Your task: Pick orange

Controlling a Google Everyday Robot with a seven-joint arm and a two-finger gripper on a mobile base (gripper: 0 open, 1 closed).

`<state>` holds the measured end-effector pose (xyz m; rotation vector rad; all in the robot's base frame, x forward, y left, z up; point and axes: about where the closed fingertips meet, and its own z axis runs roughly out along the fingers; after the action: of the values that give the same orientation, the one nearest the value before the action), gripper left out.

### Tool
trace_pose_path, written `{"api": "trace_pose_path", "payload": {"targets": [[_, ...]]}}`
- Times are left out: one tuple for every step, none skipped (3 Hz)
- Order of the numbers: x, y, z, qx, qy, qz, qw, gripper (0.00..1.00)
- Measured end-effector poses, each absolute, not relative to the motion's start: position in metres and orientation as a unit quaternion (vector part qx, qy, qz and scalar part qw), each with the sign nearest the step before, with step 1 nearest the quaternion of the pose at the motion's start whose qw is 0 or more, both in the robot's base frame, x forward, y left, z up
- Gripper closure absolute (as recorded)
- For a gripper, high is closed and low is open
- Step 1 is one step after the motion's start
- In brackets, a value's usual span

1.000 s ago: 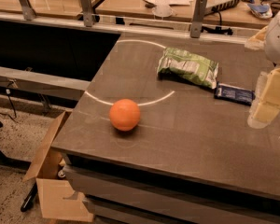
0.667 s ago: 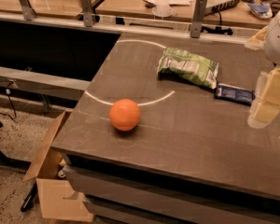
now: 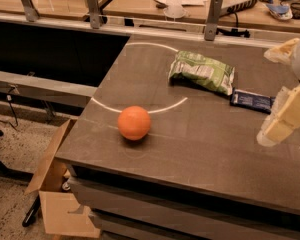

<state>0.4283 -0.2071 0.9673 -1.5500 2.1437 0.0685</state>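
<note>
The orange is round and smooth and rests on the dark brown table, near the front left, just in front of a white curved line. My gripper is cream-coloured and hangs at the right edge of the view, above the table's right side. It is well to the right of the orange and does not touch it.
A green snack bag lies at the back middle of the table. A dark blue packet lies to its right, close to my gripper. An open cardboard box stands on the floor by the table's front left corner. A railing and a cluttered counter run behind.
</note>
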Motion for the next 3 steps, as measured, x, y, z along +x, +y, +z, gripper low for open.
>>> {"api": "trace_pose_path", "payload": {"targets": [[0.425,-0.188,0.958,-0.543,0.774,0.067,0.319,0.0],[0.417,-0.134,0.95,-0.531,0.742,0.14,0.383,0.0],[0.417,-0.13,0.958,-0.527,0.742,0.149,0.388,0.0]]}}
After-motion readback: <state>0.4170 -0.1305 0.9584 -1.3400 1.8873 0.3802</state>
